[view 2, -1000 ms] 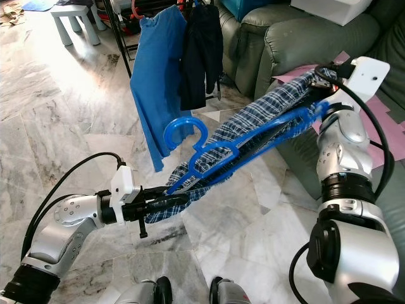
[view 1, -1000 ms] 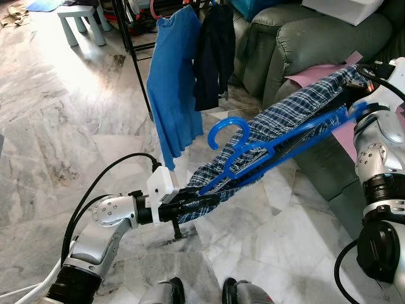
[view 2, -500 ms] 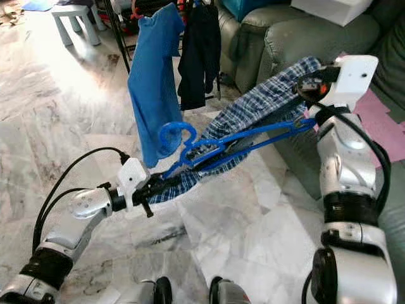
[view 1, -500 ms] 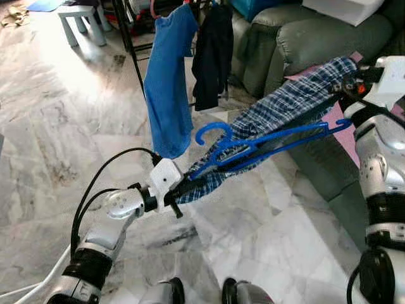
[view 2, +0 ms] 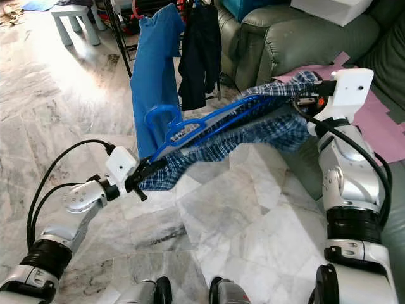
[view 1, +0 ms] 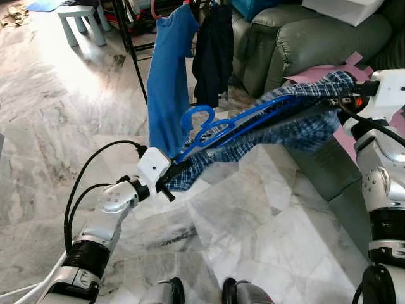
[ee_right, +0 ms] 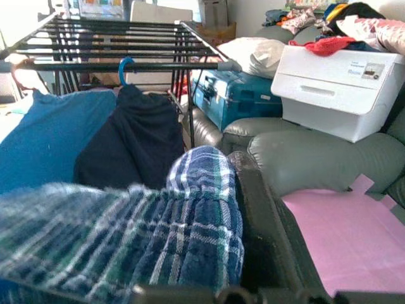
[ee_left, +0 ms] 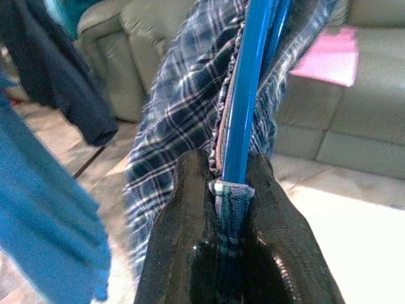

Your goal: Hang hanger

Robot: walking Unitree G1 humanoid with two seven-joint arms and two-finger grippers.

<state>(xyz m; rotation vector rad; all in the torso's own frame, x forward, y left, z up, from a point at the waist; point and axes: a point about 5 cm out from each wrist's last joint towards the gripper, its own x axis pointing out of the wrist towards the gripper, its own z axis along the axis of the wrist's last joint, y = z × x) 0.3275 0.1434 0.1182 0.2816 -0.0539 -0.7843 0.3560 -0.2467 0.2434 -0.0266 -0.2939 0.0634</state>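
Observation:
A blue plastic hanger (view 1: 247, 120) carrying a blue plaid garment (view 1: 297, 123) spans the space between my two arms. Its hook (view 1: 197, 118) points up, close to the blue shirt (view 1: 166, 82) on the black drying rack (ee_right: 126, 63). My left gripper (view 1: 171, 175) is shut on the hanger's lower end and the plaid hem (ee_left: 231, 190), its fingers (ee_left: 190, 209) pressed on both sides. My right gripper (view 1: 342, 100) is shut on the garment's far end (ee_right: 202, 190), in front of the sofa. The plaid cloth sags below the hanger bar.
A dark garment (view 1: 212, 50) hangs on the rack beside the blue shirt. A green sofa (view 1: 297, 38) with a pink sheet (view 1: 311, 76) and a white box (view 1: 345, 9) stands to the right. A small grey table (view 1: 82, 16) is far left. Marble floor (view 1: 240, 221) lies below.
The left gripper has lowered and moved toward the rack, bringing the hook next to the blue shirt. The hanger lies flatter, and the plaid cloth droops more at the right end.

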